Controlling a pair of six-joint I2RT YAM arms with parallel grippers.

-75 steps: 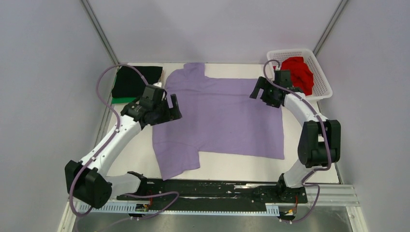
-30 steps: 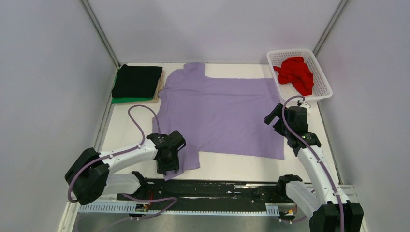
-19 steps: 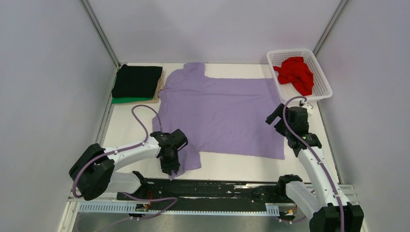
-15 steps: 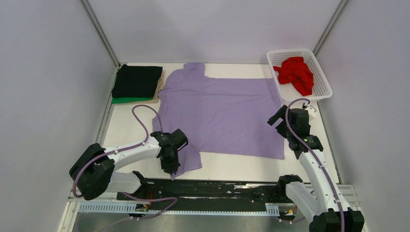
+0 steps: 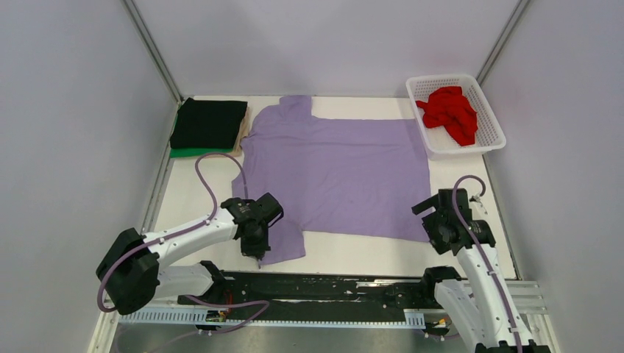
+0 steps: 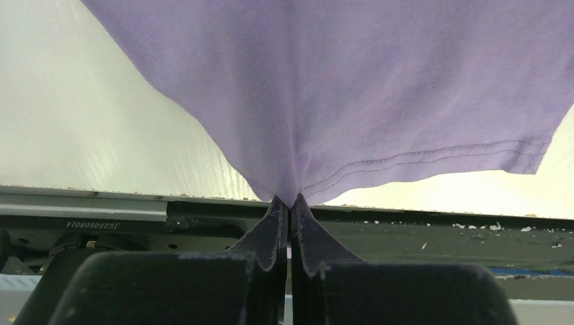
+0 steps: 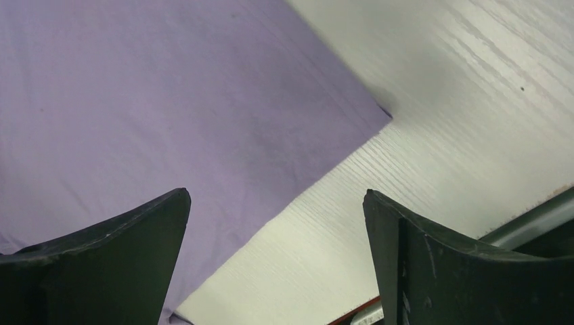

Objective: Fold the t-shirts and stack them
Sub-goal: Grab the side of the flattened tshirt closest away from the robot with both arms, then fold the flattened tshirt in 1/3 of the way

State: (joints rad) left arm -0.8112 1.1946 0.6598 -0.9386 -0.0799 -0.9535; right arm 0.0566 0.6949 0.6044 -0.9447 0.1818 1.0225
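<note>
Pinching the stitched edge of the lavender t-shirt [image 6: 338,88] between the left fingers [image 6: 268,233], clenched tight together with a small peak of cloth drawn up into them. From above, gripping at 7 o'clock of the worktop [image 5: 353,254], on the tip of the near sleeve, close to the black rail [image 5: 331,283] along the 6 o'clock edge. Rest of the lavender t-shirt spread flat across the middle of the worktop, one sleeve toward 11 o'clock, the other toward 7 o'clock, straight bottom hem facing 3 o'clock. Hovering at 4 o'clock with the right fingers [image 7: 135,237], released and spread wide, grasping nothing, just beside the hem's near corner. In the right wrist view, lavender cloth under one finger, bare pale worktop under the other, the pointed hem corner ahead toward 1 o'clock; contact with the cloth not clear. At 10 o'clock, a folded black t-shirt [image 5: 210,123] stacked on a green t-shirt [image 5: 193,153], only a thin green strip showing along the near side, the stack just beside the lavender t-shirt's far sleeve. At 2 o'clock, a white latticed basket [image 5: 494,143] with a crumpled red t-shirt [image 5: 452,114] inside, right against the hem's far corner.
</note>
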